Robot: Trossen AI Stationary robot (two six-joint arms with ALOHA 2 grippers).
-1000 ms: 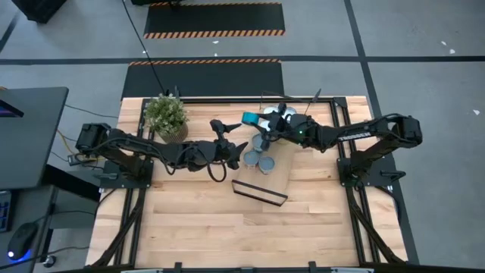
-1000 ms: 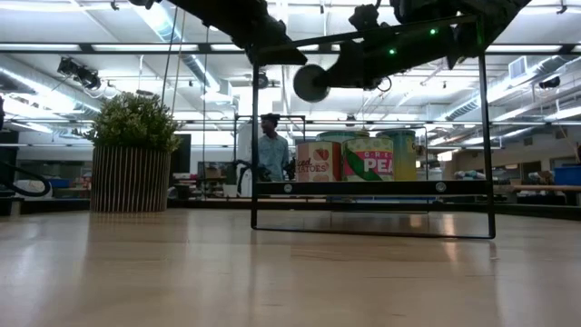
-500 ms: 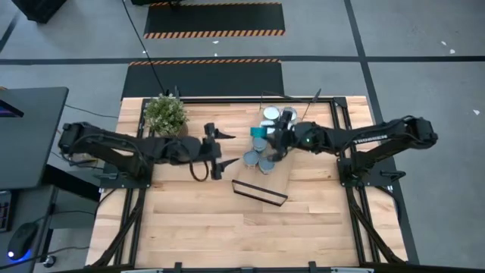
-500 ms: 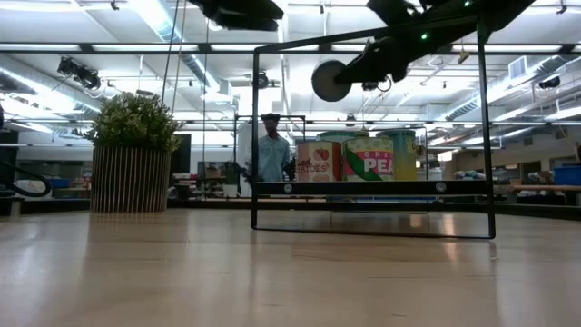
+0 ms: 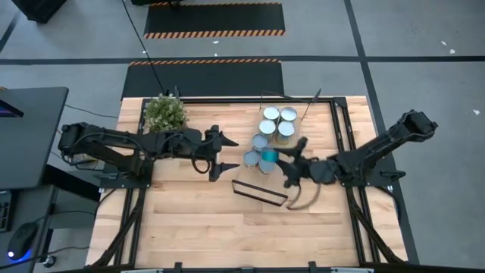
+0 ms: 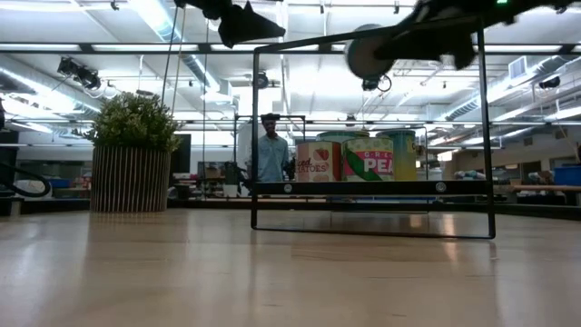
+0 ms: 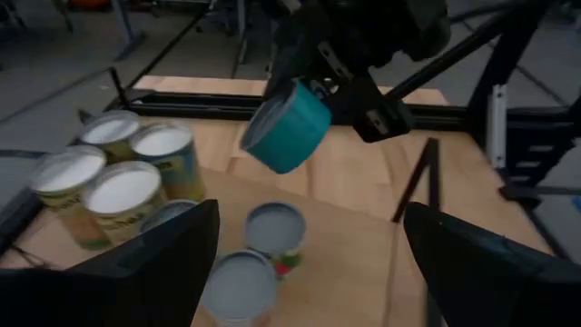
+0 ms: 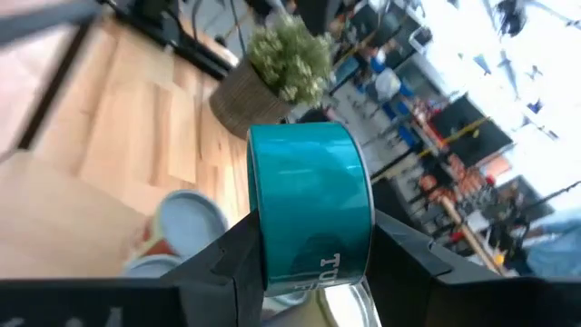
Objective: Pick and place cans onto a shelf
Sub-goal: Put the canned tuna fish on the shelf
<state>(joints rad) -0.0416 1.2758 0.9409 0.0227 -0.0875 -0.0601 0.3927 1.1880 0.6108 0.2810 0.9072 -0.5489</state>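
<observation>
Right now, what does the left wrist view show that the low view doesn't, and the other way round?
Only the left wrist view: four cans grouped on the shelf, and three more can tops on its board. Only the low view: the potted plant, a person behind the table, and labelled cans seen side-on through the wire frame. Both: the right gripper holding a teal can tilted in the air.

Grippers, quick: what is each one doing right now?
Left gripper: open, empty, beside the shelf.
Right gripper: shut on a teal can, held above the shelf.
</observation>
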